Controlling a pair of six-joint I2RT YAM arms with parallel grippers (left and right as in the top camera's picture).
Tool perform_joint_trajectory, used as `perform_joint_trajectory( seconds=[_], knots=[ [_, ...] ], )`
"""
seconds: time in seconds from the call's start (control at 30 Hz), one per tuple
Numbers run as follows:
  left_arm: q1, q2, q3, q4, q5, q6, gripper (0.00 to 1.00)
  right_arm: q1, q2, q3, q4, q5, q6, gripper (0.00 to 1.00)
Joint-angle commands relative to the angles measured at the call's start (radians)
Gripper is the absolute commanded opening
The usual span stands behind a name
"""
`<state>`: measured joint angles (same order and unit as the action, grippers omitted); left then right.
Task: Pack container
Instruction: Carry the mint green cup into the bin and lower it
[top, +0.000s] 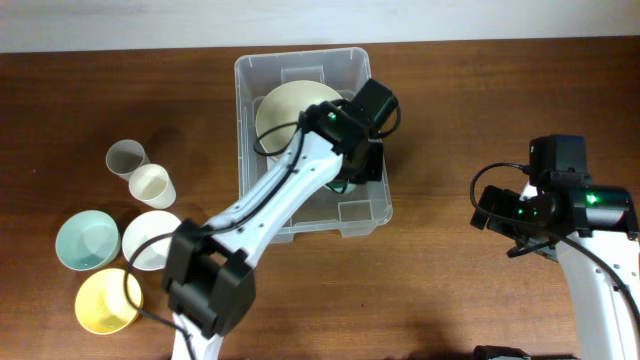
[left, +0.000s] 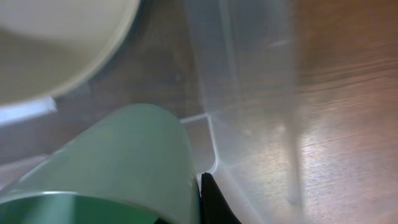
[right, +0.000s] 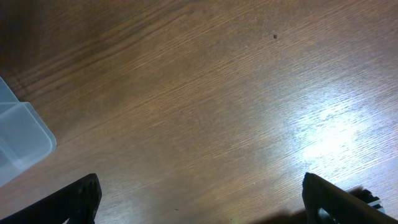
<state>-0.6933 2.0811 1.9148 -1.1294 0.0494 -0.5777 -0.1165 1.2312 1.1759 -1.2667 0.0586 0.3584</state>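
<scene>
The container (top: 372, 215), a clear plastic bin, stands at the table's middle back. A cream bowl (top: 290, 110) lies inside it at the far end and fills the top left (left: 56, 43) of the left wrist view. My left gripper (top: 352, 170) reaches down into the near right part of the container and is shut on the wall of a pale green cup (left: 118, 162). One black finger (left: 212, 200) presses the cup's outside, close to the container's corner wall (left: 249, 93). My right gripper (top: 500, 215) hovers open over bare wood, right of the container, with nothing between its fingers (right: 84, 196).
On the left of the table are a grey cup (top: 125, 157), a cream cup (top: 152, 186), a light blue bowl (top: 87, 241), a white bowl (top: 150, 240) and a yellow bowl (top: 106, 300). A container corner (right: 22, 140) shows in the right wrist view.
</scene>
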Motion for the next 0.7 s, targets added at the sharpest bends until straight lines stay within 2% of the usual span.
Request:
perform_joint_trajectory(
  seconds=[0.0,0.13,0.57,0.67],
  knots=[
    [0.001,0.045,-0.005,-0.016,0.042,-0.098,0.01,-0.001,-0.006,-0.003,0.000,-0.002,-0.007,0.99],
    [0.001,0.068,-0.005,-0.015,0.045,-0.153,0.01,-0.001,-0.006,-0.003,0.000,-0.002,-0.007,0.99],
    [-0.021,0.069,-0.005,-0.010,0.045,-0.151,0.05,-0.001,-0.006,-0.003,-0.001,-0.002,-0.007,0.99],
    [-0.037,0.068,-0.005,-0.009,0.044,-0.151,0.16,-0.001,-0.006,-0.003,-0.001,-0.002,-0.007,0.99]
  ],
)
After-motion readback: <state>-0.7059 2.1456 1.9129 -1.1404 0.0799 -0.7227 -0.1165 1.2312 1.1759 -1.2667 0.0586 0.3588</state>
